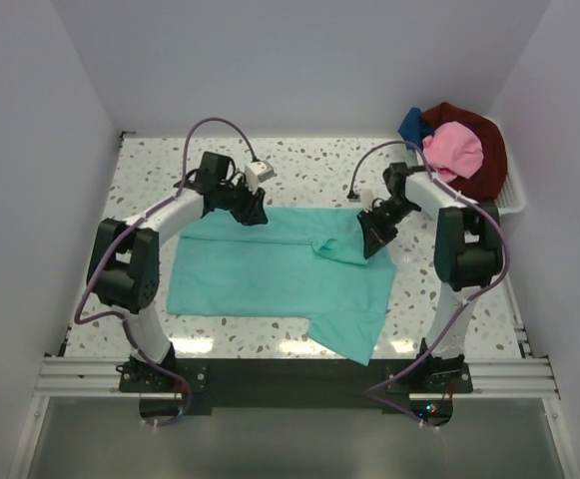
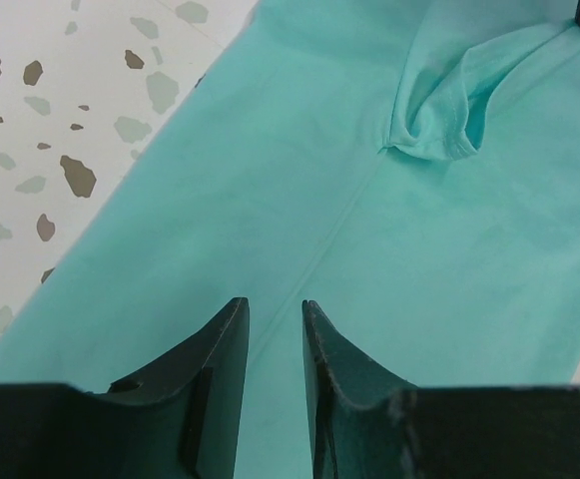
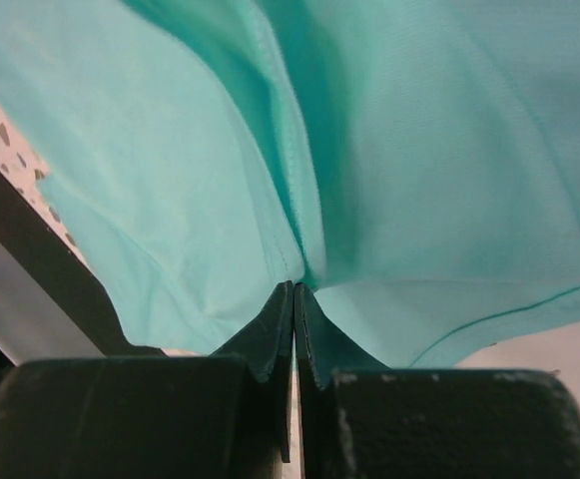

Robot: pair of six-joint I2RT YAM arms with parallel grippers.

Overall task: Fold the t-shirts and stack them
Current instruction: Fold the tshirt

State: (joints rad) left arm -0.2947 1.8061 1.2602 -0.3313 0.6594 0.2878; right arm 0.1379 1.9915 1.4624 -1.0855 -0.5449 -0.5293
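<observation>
A teal-green t-shirt (image 1: 270, 274) lies spread on the speckled table, its right part folded and bunched near the middle. My right gripper (image 1: 375, 244) is shut on a pinch of the teal-green t-shirt (image 3: 389, 150) at its right edge, the cloth rising from the fingertips. My left gripper (image 1: 254, 215) hovers over the shirt's far left edge, its jaws a little apart and holding nothing; the teal cloth (image 2: 369, 239) lies flat below it. Pink (image 1: 453, 150), dark red (image 1: 479, 150) and blue (image 1: 413, 125) t-shirts are heaped in the basket at the far right.
A white slatted basket (image 1: 512, 200) stands at the far right corner against the wall. White walls close the table on three sides. The arm bases and a metal rail (image 1: 290, 377) sit at the near edge.
</observation>
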